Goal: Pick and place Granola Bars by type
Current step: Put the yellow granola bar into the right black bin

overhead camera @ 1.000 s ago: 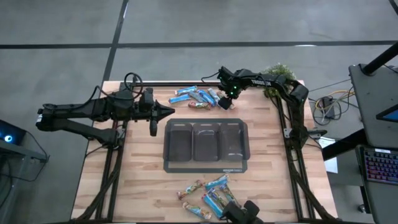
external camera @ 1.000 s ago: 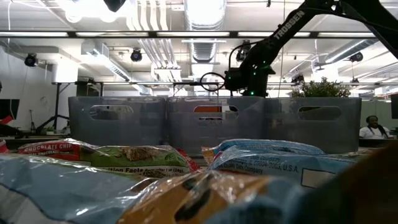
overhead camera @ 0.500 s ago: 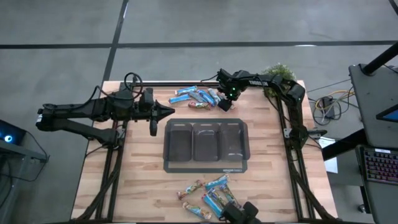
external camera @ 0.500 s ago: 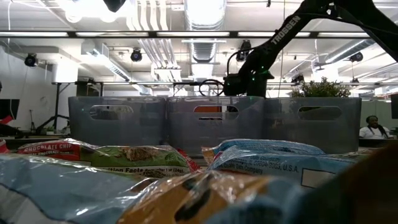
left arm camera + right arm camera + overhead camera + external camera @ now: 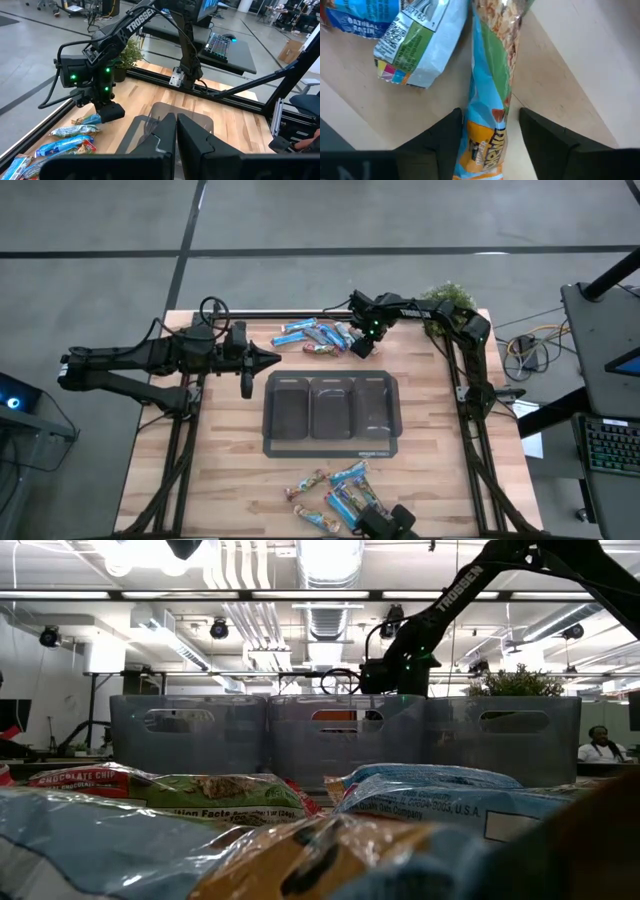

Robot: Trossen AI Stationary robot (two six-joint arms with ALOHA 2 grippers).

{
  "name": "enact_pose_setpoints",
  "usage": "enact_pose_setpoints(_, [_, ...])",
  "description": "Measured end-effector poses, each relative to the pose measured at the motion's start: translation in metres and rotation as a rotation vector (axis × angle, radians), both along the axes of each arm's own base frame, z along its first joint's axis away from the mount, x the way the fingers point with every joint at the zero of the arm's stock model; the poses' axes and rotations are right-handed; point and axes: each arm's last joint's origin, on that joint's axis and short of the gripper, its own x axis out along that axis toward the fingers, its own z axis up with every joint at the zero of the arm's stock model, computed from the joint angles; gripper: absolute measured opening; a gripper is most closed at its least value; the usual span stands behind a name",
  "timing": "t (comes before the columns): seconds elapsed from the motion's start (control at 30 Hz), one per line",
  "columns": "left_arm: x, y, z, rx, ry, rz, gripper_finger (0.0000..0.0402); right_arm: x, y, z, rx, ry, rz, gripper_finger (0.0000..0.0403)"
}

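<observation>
The granola bars lie in two piles: a far pile (image 5: 312, 335) by the table's far edge and a near pile (image 5: 335, 492) by the near edge, filling the low view's foreground (image 5: 250, 800). My right gripper (image 5: 360, 347) is down at the far pile's right end. It is open, and its fingers stand on either side of a light blue bar (image 5: 490, 90) that lies flat on the wood, close to it. Another bar (image 5: 420, 45) lies beside it. My left gripper (image 5: 272, 360) is shut and waits left of the tray, holding nothing.
A grey tray with three compartments (image 5: 332, 442) sits in the table's middle between the two piles; its wall (image 5: 340, 735) spans the low view. A small plant (image 5: 450, 300) stands at the far right corner. Bare wood lies left and right of the tray.
My right gripper has come down toward the far pile, shifting slightly toward the table's left, and then held still over the light blue bar. The bars have not moved.
</observation>
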Motion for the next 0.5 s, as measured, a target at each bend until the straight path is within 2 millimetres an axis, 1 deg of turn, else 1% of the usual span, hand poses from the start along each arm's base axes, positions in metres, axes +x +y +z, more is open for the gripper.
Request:
enact_pose_setpoints(0.3, [0.0, 0.0, 0.0, 0.0, 0.0, 0.0, 0.0, -0.0005, -0.0002, -0.0003, 0.0, 0.002, -0.001, 0.0095])
enact_pose_setpoints(0.5, [0.0, 0.0, 0.0, 0.0, 0.0, 0.0, 0.0, -0.0004, 0.0001, -0.0003, 0.006, -0.002, 0.0, 0.006])
